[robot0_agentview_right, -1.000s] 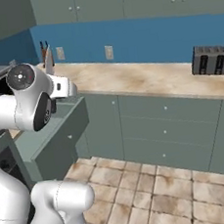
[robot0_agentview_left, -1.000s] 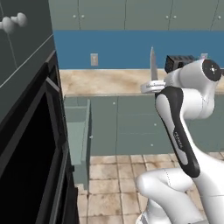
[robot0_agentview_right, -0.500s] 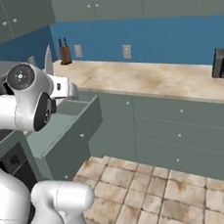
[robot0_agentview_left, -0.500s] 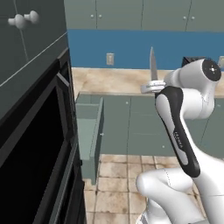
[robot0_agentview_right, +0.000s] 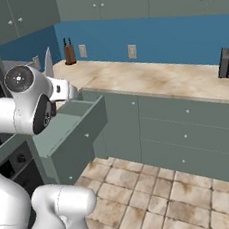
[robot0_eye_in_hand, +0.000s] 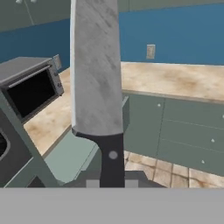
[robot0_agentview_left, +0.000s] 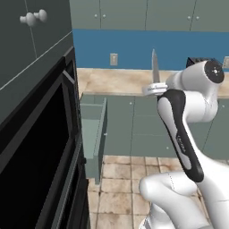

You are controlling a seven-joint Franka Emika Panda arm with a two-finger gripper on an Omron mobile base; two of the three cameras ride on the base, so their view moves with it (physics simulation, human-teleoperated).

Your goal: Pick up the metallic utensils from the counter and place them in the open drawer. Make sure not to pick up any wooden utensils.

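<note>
A kitchen knife (robot0_agentview_left: pixel 154 67) with a silver blade and black handle stands upright, blade up, in my gripper (robot0_agentview_left: pixel 155 89), which is shut on its handle. In the hand view the blade (robot0_eye_in_hand: pixel 96 65) rises up the middle from the gripper (robot0_eye_in_hand: pixel 111 180). The blade tip (robot0_agentview_right: pixel 47 62) also pokes up behind my arm in the right base view. The open drawer (robot0_agentview_left: pixel 92 129) juts out of the grey-green cabinets, to the left of and below the knife; its inside (robot0_agentview_right: pixel 67 123) looks bare. The wooden utensils and the other metallic utensils are out of view.
A black oven (robot0_agentview_left: pixel 36 161) fills the wall left of the drawer. A long marbled worktop (robot0_agentview_right: pixel 158 79) runs along the blue wall, carrying a toaster (robot0_agentview_right: pixel 227 62), a knife block (robot0_agentview_right: pixel 69 53) and a small oven (robot0_eye_in_hand: pixel 30 87). Tiled floor (robot0_agentview_right: pixel 160 192) lies before the cabinets.
The whole picture has shifted as the base drove: the drawer and oven now sit closer and more central. The knife stays upright in the shut gripper.
</note>
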